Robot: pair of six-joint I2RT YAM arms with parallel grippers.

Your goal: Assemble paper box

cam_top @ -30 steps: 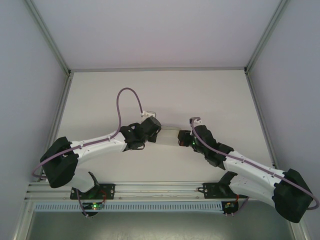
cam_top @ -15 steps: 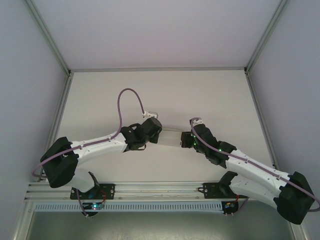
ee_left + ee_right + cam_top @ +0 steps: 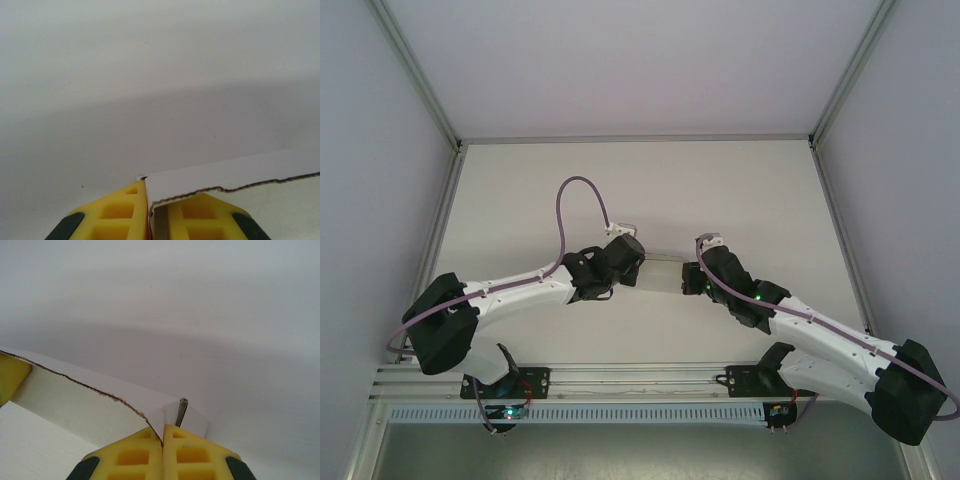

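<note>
Top external gives me the white table [image 3: 520, 200], with the left arm [image 3: 510, 290] and right arm [image 3: 820, 335] reaching inward over its middle. The paper box [image 3: 662, 272] spans the gap between them; I cannot tell whether it touches the table. My left gripper [image 3: 148, 192] pinches one end wall between its yellow fingers, and my right gripper [image 3: 163, 432] is pressed tight on the opposite corner.

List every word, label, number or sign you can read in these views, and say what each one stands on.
None: there is no text to read. The paper box is plain white on every face in view. The left gripper and the right gripper, both clamped on it, are unmarked yellow.
</note>
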